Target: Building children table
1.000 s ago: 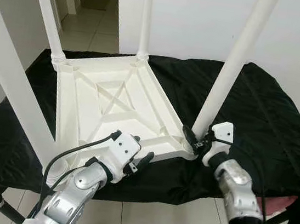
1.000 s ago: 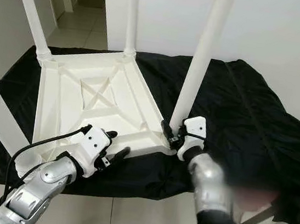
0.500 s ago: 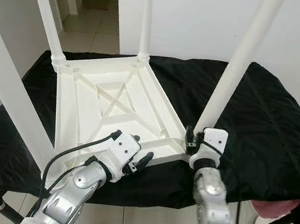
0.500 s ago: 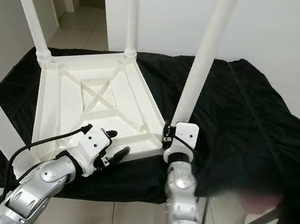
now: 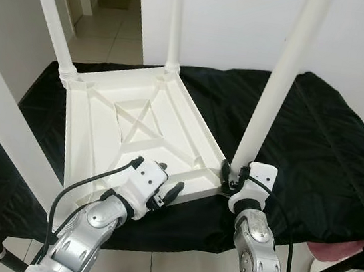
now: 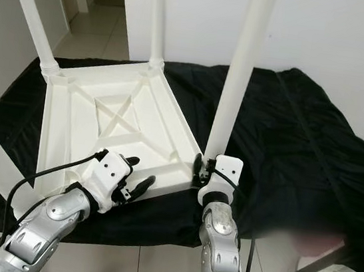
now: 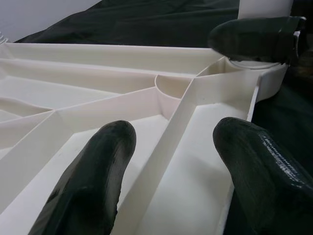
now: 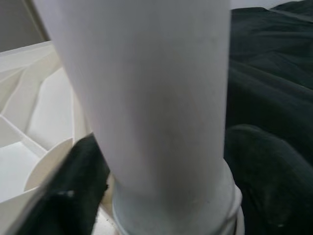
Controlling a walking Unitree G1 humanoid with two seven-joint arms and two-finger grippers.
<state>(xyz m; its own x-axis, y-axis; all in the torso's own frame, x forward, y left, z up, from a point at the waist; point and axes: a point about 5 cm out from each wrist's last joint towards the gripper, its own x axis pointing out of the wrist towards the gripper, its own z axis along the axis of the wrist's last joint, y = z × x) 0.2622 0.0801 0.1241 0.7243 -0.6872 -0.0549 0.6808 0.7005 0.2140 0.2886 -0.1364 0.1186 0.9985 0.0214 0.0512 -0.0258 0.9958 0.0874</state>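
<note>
A white plastic children's table [image 5: 130, 122] lies upside down on a black cloth, its legs pointing up. My right gripper [image 5: 234, 173] is at the base of the near right leg [image 5: 275, 88]. In the right wrist view its fingers [image 8: 73, 191] press on both sides of that leg [image 8: 156, 112], just above the socket. My left gripper [image 5: 166, 181] is open over the table's near edge. In the left wrist view its fingers [image 7: 93, 181] straddle a rib of the underside [image 7: 161, 166] without gripping it.
The black cloth [image 5: 315, 140] covers the support and hangs over its front edge. The near left leg [image 5: 3, 119], far left leg [image 5: 50, 18] and far leg [image 5: 175, 21] stand tall. A pink object [image 5: 345, 250] and a white round base sit on the tiled floor at lower right.
My right arm has swung in from the right to sit straight in front of the near right leg, with its fingers now around the leg's base. The left gripper has hardly moved.
</note>
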